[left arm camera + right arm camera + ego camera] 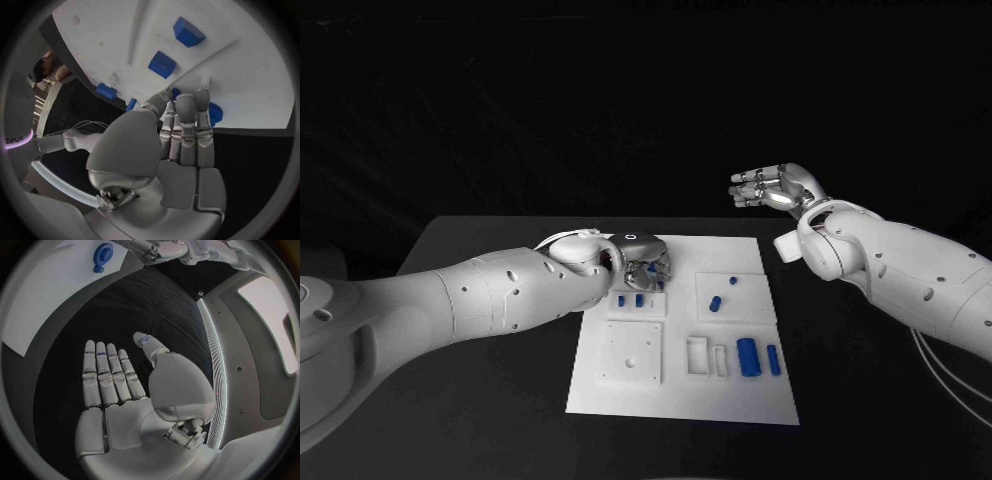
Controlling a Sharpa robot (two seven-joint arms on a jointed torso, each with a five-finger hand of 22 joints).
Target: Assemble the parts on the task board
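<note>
Now, starting at nine o'clock in the head view, the left arm is reaching in across the black tabletop (473,400), and the left robot hand (640,266) is resting over the upper-left part of the white task board (733,400). Its wrist view is showing the fingers (185,125) curled and side by side, tips touching the board's surface among several blue parts; whether anything is being pinched under them, I cannot tell. Just below that hand, toward six o'clock, two small blue parts (630,300) are sitting in a shallow recess. Moving toward the board's centre and right, a small blue peg (715,303) and a tinier one (733,281) are lying in a square tray area, while two longer blue parts (757,357) are lying side by side at about four o'clock of the board. Farther right, at two o'clock, the right robot hand (773,188) is hovering well above the tabletop, fingers (106,372) extended and close together, holding nothing.
</note>
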